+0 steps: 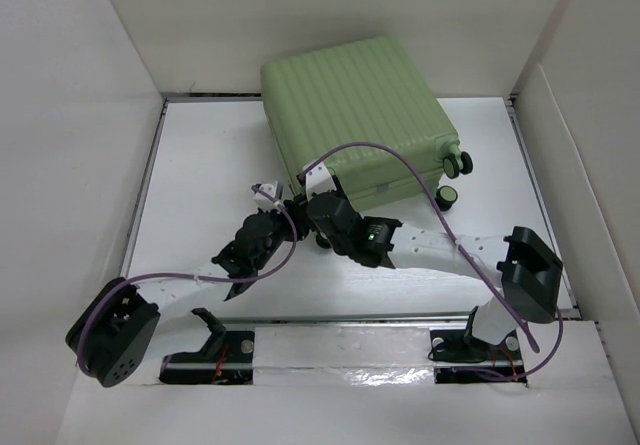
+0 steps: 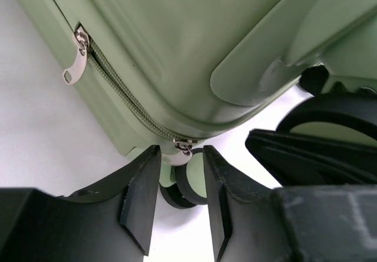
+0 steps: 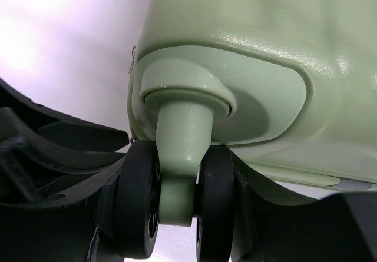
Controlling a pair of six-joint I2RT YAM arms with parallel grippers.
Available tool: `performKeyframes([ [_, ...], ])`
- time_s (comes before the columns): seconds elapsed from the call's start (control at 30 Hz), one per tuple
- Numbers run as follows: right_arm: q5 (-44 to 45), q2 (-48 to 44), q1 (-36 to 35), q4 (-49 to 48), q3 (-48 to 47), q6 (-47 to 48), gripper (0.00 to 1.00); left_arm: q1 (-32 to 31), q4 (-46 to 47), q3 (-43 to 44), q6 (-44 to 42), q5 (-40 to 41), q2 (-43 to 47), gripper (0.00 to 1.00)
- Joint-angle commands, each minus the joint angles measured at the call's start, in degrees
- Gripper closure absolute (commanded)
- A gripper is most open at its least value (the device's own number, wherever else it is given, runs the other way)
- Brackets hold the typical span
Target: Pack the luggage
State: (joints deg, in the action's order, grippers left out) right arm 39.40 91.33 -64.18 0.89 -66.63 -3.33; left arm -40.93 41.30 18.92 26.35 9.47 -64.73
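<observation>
Left gripper [image 2: 181, 182]: jaws a narrow gap apart, pinching nothing. A small metal zipper pull [image 2: 183, 147] hangs in the mouth of that gap, right at the fingertips [image 2: 140, 194]. I can make out no contact with it. Up and to the left of the jaws, along the zipper seam [image 2: 126, 94], a second pull [image 2: 75, 60] dangles loose.

Right gripper [image 3: 177, 215]: jaws closed in on the twin wheel [image 3: 138, 200] of a corner caster, a finger against each outer face as far as I can see. The green stem [image 3: 177, 156] comes down between the two tyres.

Outward: the suitcase [image 1: 350, 105] lies flat on the white table [image 1: 200, 155] with its lid down, directly ahead of both grippers. Its near left corner is at the jaws. The far wheels [image 1: 460, 162] sit well off to the right of them.

Handling, my guess:
- The shell is hard, ribbed and glossy. It is stiff, will not give, and is likely slippery on any flat face.
- It is bulky for these arms. I cannot tell its weight from outside.
- The caster is a fair anchor, but it probably swivels, so the case may pivot around that hold.
- The pull is thin and free-hanging, so it is easily knocked aside.
- Best to take the pull across its flat faces, close to the slider, and draw it along the seam while the other arm steadies the corner.
</observation>
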Motion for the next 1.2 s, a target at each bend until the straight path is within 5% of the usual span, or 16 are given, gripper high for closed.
performKeyframes([
  [0.0, -6.26, -3.35, 0.29, -8.71, -1.14, 4.56, 1.0, -0.29, 3.97, 3.23, -1.65, 0.89, -1.1, 0.69],
  [0.17, -7.67, -3.96, -0.24, -10.99, 0.18, 4.56, 1.0, -0.29, 3.26, 4.55, -1.65, 3.44, -2.68, 0.8],
  [0.23, -7.84, -3.97, -0.24, -11.26, 0.88, 4.48, 1.0, -0.29, 2.48, 5.34, -1.56, 5.02, -3.12, 0.99],
  [0.6, -5.48, -10.11, -1.9, -13.01, 8.09, 3.6, 1.0, 0.32, -10.62, 6.21, 2.48, 26.72, -0.92, 1.0],
  [0.93, -10.55, -12.14, -5.78, -12.13, 8.01, 5.71, 1.0, 13.58, -6.49, 11.22, 7.84, 23.13, -10.06, 1.0],
  [1.17, -10.93, -9.86, -9.82, -16.01, 6.43, 5.79, 1.0, 15.79, -12.99, 18.95, 10.84, 27.96, -13.67, 1.0],
])
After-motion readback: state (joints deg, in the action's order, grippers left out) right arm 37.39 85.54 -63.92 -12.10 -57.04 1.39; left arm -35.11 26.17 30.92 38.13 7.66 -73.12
